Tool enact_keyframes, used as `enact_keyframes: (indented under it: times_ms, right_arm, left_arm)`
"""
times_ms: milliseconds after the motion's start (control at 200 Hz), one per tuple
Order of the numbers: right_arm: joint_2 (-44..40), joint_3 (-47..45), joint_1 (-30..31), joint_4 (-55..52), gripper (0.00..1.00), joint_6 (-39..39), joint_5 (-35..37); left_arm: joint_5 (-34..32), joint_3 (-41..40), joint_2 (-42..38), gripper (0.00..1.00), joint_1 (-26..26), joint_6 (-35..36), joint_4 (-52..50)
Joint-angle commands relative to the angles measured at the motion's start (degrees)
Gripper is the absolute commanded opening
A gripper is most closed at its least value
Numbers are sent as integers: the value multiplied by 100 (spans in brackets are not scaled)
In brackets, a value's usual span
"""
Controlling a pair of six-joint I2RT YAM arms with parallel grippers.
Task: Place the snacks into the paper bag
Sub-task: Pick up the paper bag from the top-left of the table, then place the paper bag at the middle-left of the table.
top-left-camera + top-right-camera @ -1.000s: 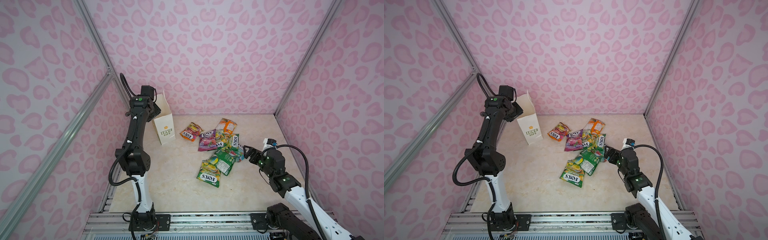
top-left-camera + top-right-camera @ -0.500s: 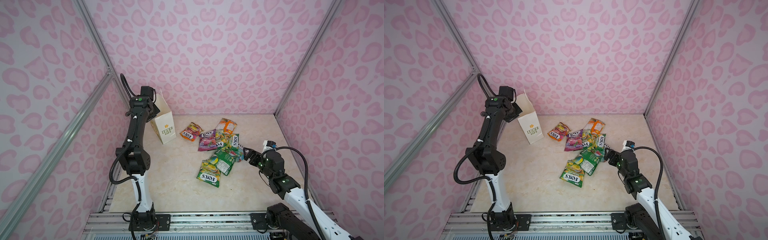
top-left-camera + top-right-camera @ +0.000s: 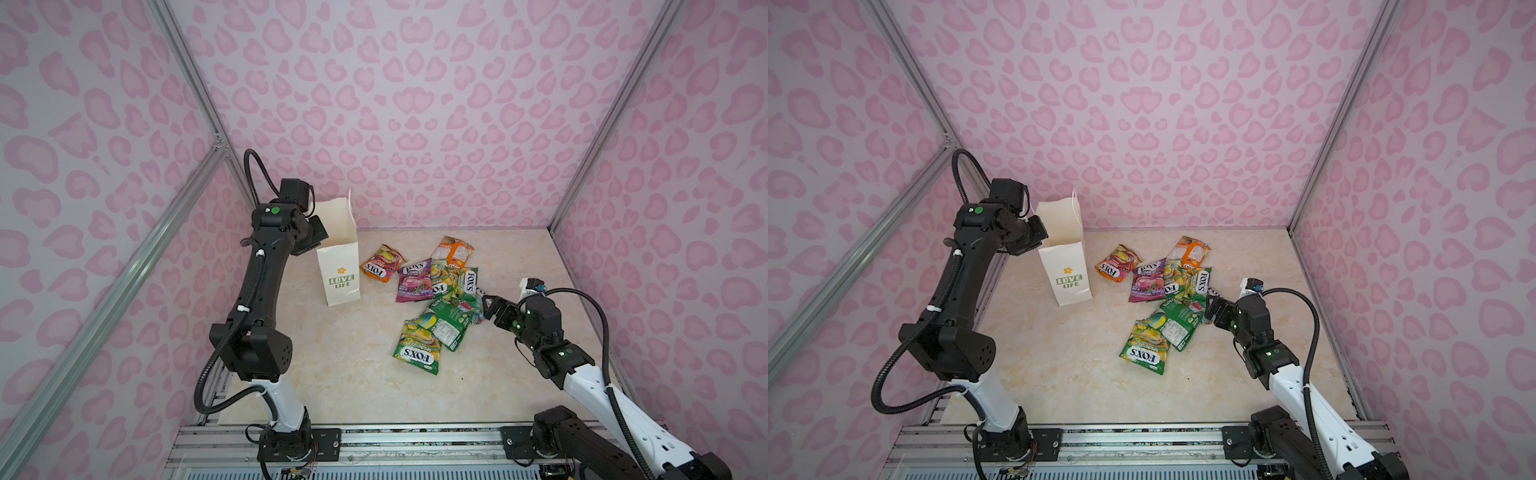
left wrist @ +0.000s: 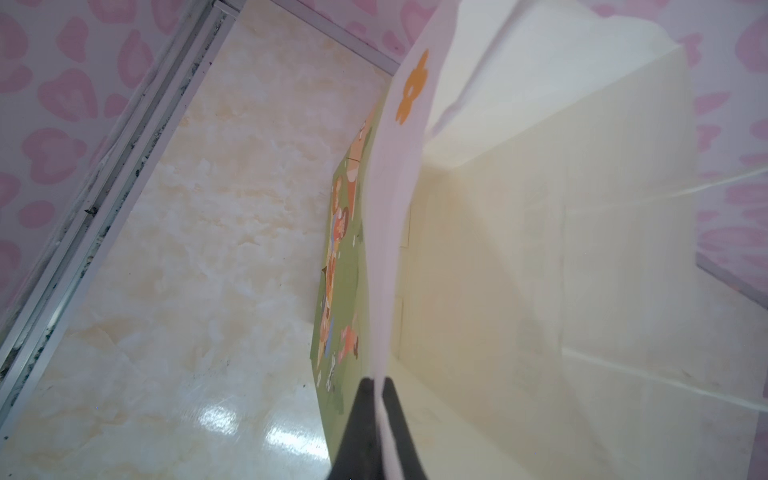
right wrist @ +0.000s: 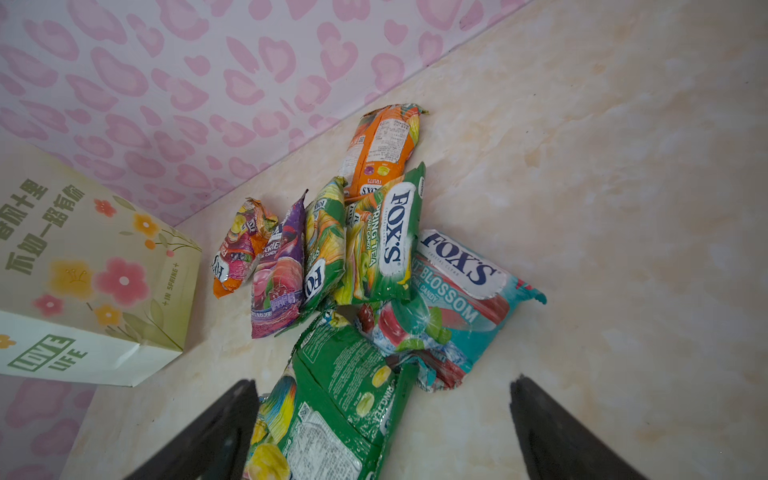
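Note:
The cream paper bag (image 3: 338, 266) (image 3: 1065, 270) stands upright at the back left, mouth open. My left gripper (image 3: 319, 237) (image 4: 378, 380) is shut on its near top rim, the paper pinched between both fingers; the bag's inside (image 4: 519, 249) shows nothing in it. Several snacks (image 3: 436, 286) (image 3: 1167, 286) lie in a loose pile right of the bag. My right gripper (image 3: 484, 305) (image 5: 383, 380) is open at the pile's right edge, well above the table. A green packet (image 5: 340, 395) lies between its fingers, untouched, with a teal packet (image 5: 457, 291) just beyond.
Pink patterned walls close in the marble tabletop (image 3: 353, 365) on three sides. Aluminium posts (image 3: 199, 104) stand in the back corners. A metal rail (image 3: 395, 444) runs along the front edge, carrying both arm bases.
My left gripper has shut on the bag's rim and the bag has shifted towards the front right. My right gripper has stayed over the green packet, still open.

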Motion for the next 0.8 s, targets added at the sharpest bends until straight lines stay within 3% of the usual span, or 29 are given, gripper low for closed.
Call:
enact_keyframes:
  times_ms: [0, 180, 440, 610, 795]
  right_arm:
    - [167, 86, 11, -45, 98, -153, -197]
    - [531, 192, -5, -90, 99, -211, -430]
    - [1066, 112, 1, 146, 99, 53, -754]
    - [1232, -81, 14, 394, 98, 314, -891]
    - [1424, -209, 173, 380, 97, 346, -951]
  left_arm:
    - [160, -917, -719, 3, -64, 297, 351]
    - [788, -2668, -2078, 3, -222, 311, 1088]
    - [1398, -4104, -3242, 3, -378, 213, 1568]
    - [1127, -4592, -3444, 3, -378, 306, 1832]
    - [1428, -4813, -3365, 3, -378, 297, 2173]
